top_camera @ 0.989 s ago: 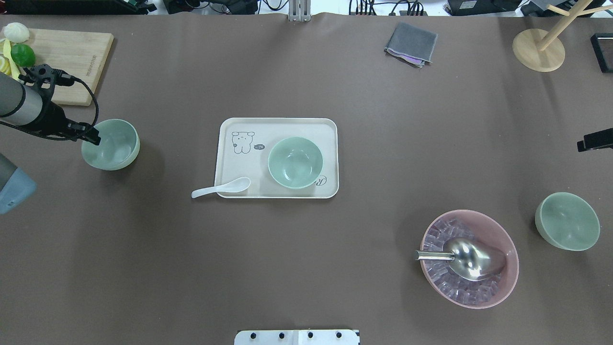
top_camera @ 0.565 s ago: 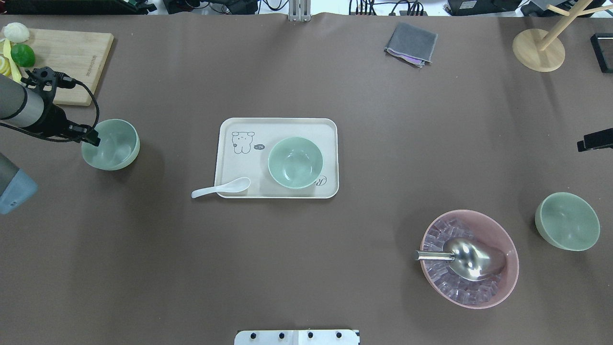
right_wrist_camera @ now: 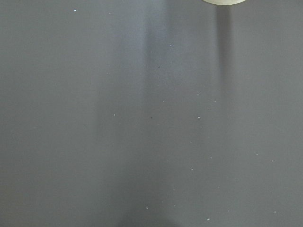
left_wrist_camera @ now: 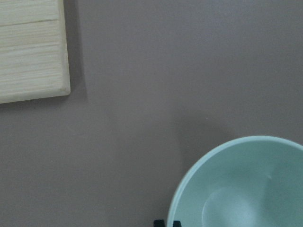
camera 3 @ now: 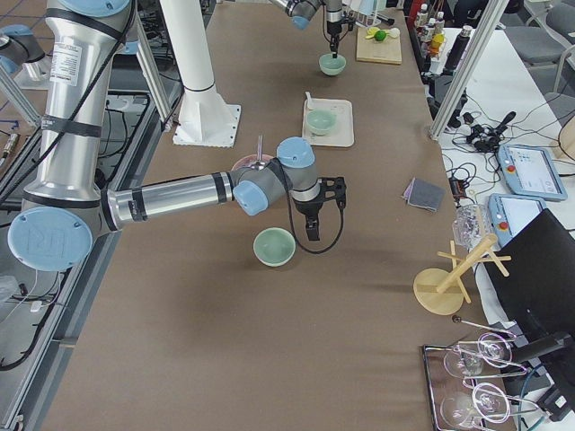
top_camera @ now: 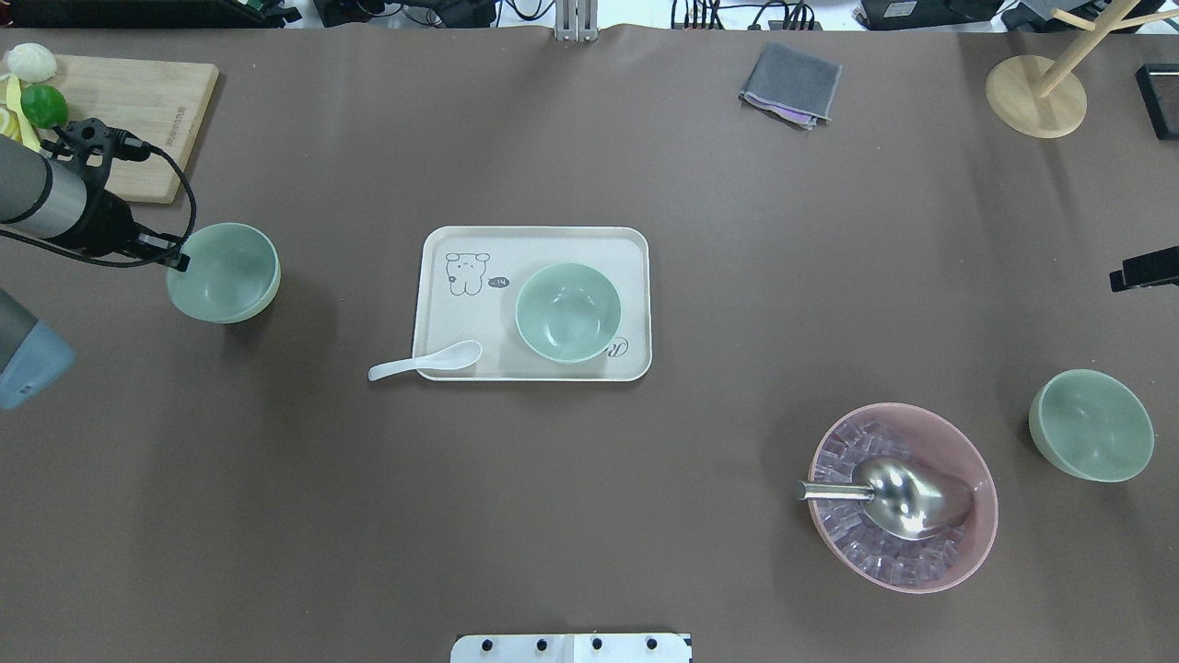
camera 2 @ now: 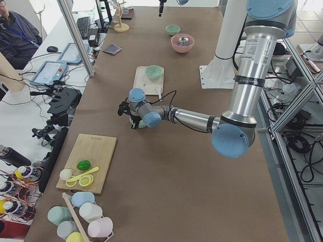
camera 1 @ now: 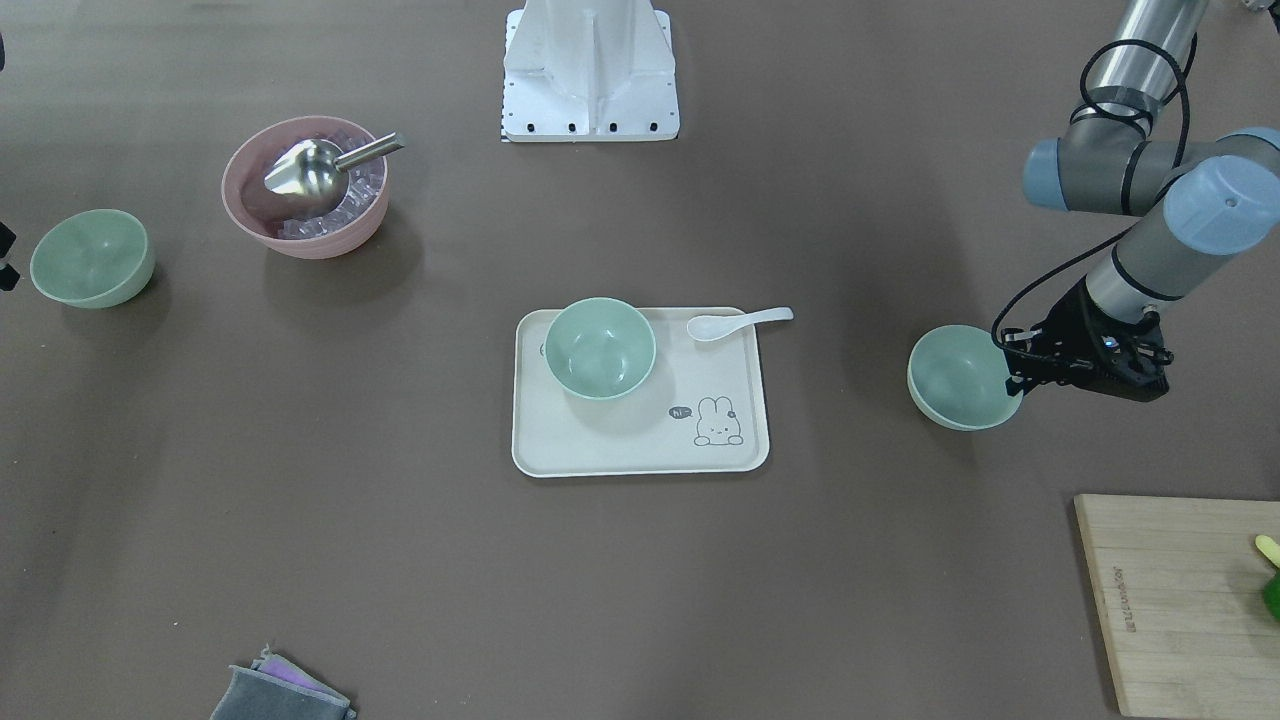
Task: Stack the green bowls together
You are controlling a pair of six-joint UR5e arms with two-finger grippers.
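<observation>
Three pale green bowls show. One (top_camera: 224,273) is at the left, and my left gripper (top_camera: 178,261) is shut on its near-left rim; the left wrist view shows this bowl (left_wrist_camera: 246,189) with the fingertips (left_wrist_camera: 165,222) at its rim. It also shows in the front view (camera 1: 960,378). The second bowl (top_camera: 567,312) sits upright on the cream tray (top_camera: 534,235). The third bowl (top_camera: 1092,424) stands at the right on the table. My right gripper (top_camera: 1142,269) shows only as a black part at the right edge, apart from that bowl; I cannot tell whether it is open or shut.
A pink bowl (top_camera: 903,497) with ice and a metal scoop stands left of the third bowl. A white spoon (top_camera: 426,360) lies across the tray's front-left edge. A cutting board (top_camera: 138,110) with food is behind the left gripper. A grey cloth (top_camera: 790,85) and a wooden stand (top_camera: 1036,92) are at the back.
The left bowl has shifted slightly right and away with my left gripper on its rim. The other bowls and the right arm have not moved.
</observation>
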